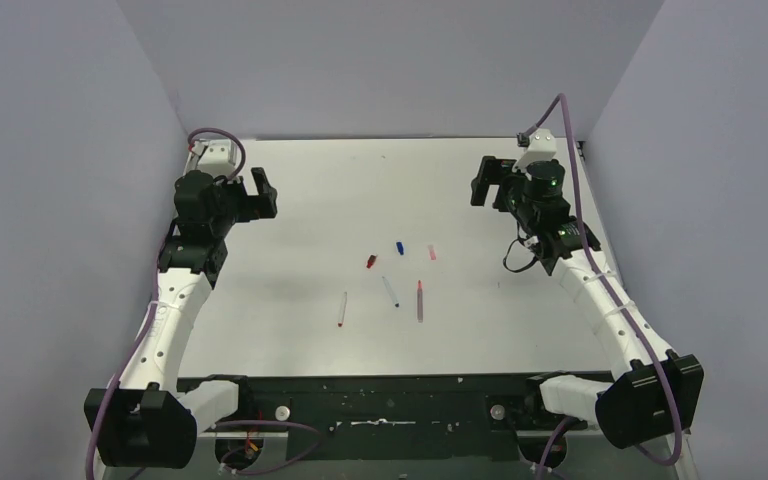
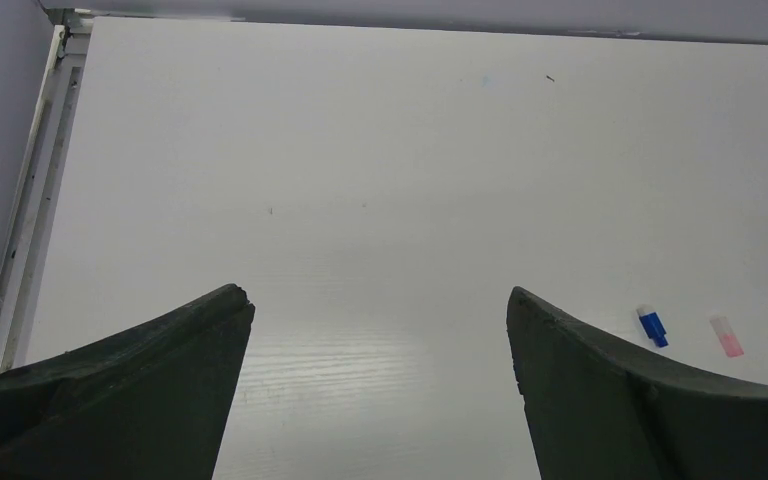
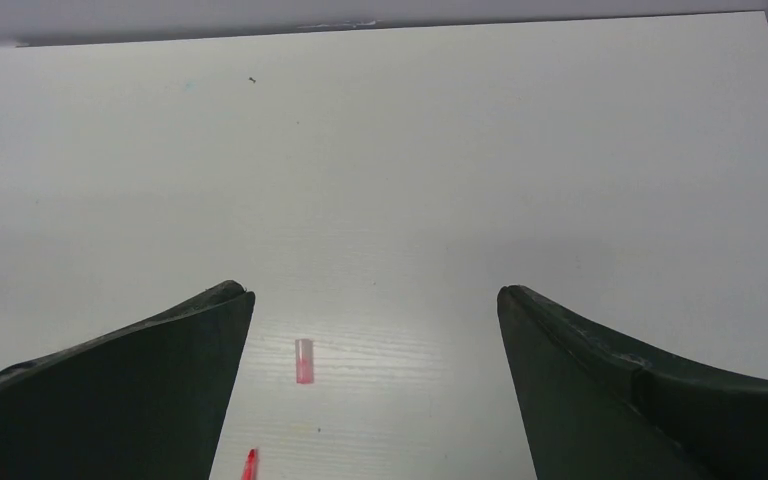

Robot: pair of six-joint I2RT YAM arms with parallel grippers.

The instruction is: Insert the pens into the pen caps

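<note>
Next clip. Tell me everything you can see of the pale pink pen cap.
The pale pink cap is a tiny stubby tube that looks like translucent plastic, whitish at one end and deeper pink at the other. It lies on its side on the white table, with no pen in it and touching nothing else. Seen from above, it sits apart to the right of the blue cap and just beyond the tip of the pinkish-red pen.

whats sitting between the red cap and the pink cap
The blue cap sits between the red cap and the pink cap, touching neither. The top view shows all three.
</note>
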